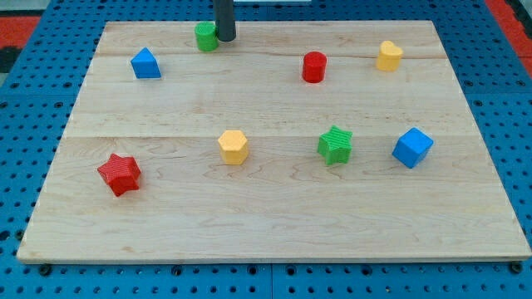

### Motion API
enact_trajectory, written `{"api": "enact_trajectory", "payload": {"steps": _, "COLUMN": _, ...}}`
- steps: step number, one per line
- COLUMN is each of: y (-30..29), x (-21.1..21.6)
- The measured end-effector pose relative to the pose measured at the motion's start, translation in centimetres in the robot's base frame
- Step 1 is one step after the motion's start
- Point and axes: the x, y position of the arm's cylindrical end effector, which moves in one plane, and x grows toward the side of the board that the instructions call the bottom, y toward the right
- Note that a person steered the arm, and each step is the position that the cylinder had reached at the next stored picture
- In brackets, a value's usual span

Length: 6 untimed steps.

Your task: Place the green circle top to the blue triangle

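The green circle stands near the board's top edge, left of centre. The blue triangle lies to its lower left, about a block's width away. My tip is at the green circle's right side, touching or nearly touching it. The dark rod rises from there out of the view's top.
A wooden board lies on a blue pegboard. On it are a red cylinder, a yellow block, a yellow hexagon, a green star, a blue cube and a red star.
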Motion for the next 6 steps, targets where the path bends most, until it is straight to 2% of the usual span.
{"api": "enact_trajectory", "payload": {"steps": 1, "y": 1.5, "x": -1.1}}
{"api": "enact_trajectory", "payload": {"steps": 3, "y": -9.1, "x": -2.8}}
{"api": "enact_trajectory", "payload": {"steps": 4, "y": -7.1, "x": -2.8}}
{"api": "enact_trajectory", "payload": {"steps": 5, "y": -2.0, "x": -1.5}}
{"api": "enact_trajectory", "payload": {"steps": 6, "y": -3.3, "x": 0.6}}
